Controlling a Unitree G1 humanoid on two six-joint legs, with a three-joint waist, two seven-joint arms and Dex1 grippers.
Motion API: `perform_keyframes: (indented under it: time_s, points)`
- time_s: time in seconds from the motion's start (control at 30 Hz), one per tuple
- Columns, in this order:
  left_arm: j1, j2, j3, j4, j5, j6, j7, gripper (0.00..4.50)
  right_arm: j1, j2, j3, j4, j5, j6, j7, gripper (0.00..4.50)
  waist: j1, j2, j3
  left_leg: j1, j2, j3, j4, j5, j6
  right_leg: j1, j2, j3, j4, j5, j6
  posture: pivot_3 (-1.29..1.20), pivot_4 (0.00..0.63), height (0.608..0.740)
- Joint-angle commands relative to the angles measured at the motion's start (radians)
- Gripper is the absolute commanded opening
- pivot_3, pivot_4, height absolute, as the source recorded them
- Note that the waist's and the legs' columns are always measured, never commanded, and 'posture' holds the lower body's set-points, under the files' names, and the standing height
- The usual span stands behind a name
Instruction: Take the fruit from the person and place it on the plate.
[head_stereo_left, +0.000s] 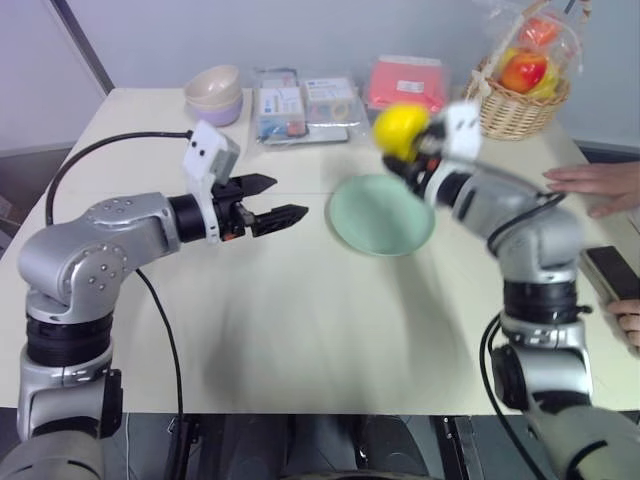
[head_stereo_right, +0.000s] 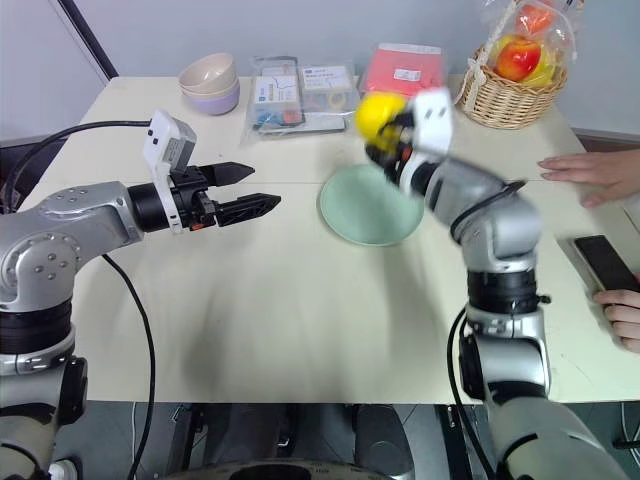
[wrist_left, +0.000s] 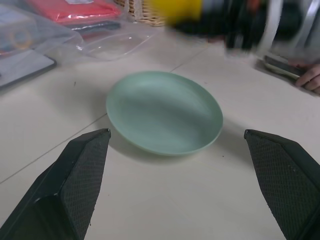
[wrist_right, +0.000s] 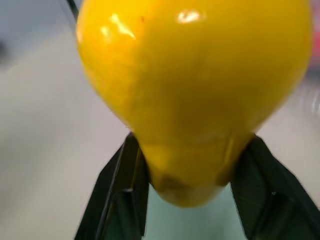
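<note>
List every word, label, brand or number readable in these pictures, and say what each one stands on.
No text can be read.
Clear plastic packets: white and coloured labels, print too small to read.
Red packet: a white label, print too blurred to read.
Wrapped fruit basket: no lettering visible.
Dark phone: blank screen.
Plate, fruit, bowls: unmarked.

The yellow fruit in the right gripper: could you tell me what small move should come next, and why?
Probably lower the right gripper toward the middle of the round mint-green plate: it is shut on the smooth yellow fruit, held above the plate's far rim, not yet resting on it.
</note>
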Motion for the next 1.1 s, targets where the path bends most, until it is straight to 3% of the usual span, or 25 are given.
perform_keyframes:
  time_s: [0.03, 0.3, 0.5, 0.73, 0.87, 0.97, 1.1]
  points:
    - [-0.021, 0.010, 0.041, -0.024, -0.020, 0.002, 0.007, 4.50, 0.043, -0.012, 0.069, -0.022, -0.083, -0.088, 0.034, 1.62, -0.001, 0.000, 0.000, -0.001, 0.000, 0.000, 0.000, 0.000, 0.000, -0.002, 0.000, 0.000, 0.000, 0.000, 0.000, 0.00, 0.150, 0.740]
    - [-0.015, 0.019, 0.046, -0.031, -0.035, 0.011, 0.015, 4.50, 0.133, -0.006, 0.126, 0.009, -0.196, -0.169, 0.069, 1.62, 0.000, 0.000, 0.000, -0.005, 0.000, 0.000, 0.001, 0.001, -0.002, -0.005, 0.000, 0.001, 0.002, 0.000, 0.000, 0.00, 0.150, 0.740]
    - [-0.015, 0.014, 0.041, -0.034, -0.036, 0.012, 0.021, 4.50, 0.153, -0.004, 0.127, 0.008, -0.234, -0.181, 0.097, 4.45, -0.001, 0.000, 0.000, -0.005, 0.000, 0.000, 0.001, 0.001, -0.002, -0.006, 0.000, 0.001, 0.002, 0.000, 0.000, 0.00, 0.150, 0.740]
    - [-0.012, 0.009, 0.034, -0.037, -0.036, 0.011, 0.014, 4.50, 0.191, -0.188, -0.036, -0.327, -0.069, -0.067, 0.292, 4.45, 0.007, 0.000, 0.000, -0.009, -0.001, -0.001, 0.003, 0.001, -0.002, -0.008, 0.000, 0.000, 0.002, 0.000, 0.000, 0.00, 0.150, 0.740]
    - [0.001, 0.007, 0.031, -0.043, -0.034, 0.007, 0.008, 4.50, 0.261, -0.329, -0.211, -0.503, 0.076, -0.018, 0.416, 4.45, 0.008, 0.000, 0.000, -0.009, 0.000, -0.003, 0.003, 0.001, -0.002, -0.007, 0.000, -0.001, 0.001, 0.000, 0.000, 0.00, 0.150, 0.740]
    - [0.006, -0.003, 0.025, -0.042, -0.026, -0.002, 0.011, 4.50, 0.316, -0.433, -0.419, -0.572, 0.192, 0.059, 0.477, 4.45, 0.009, 0.000, 0.000, -0.009, 0.000, -0.002, 0.004, 0.000, 0.001, -0.006, 0.000, -0.001, 0.001, 0.000, 0.000, 0.00, 0.150, 0.740]
    - [0.014, -0.012, 0.022, -0.047, -0.025, -0.007, 0.007, 4.50, 0.376, -0.496, -0.559, -0.619, 0.305, 0.117, 0.508, 4.45, 0.007, 0.000, 0.000, -0.008, 0.000, -0.002, 0.004, -0.001, 0.003, -0.006, 0.000, -0.001, 0.001, 0.000, 0.000, 0.00, 0.150, 0.740]
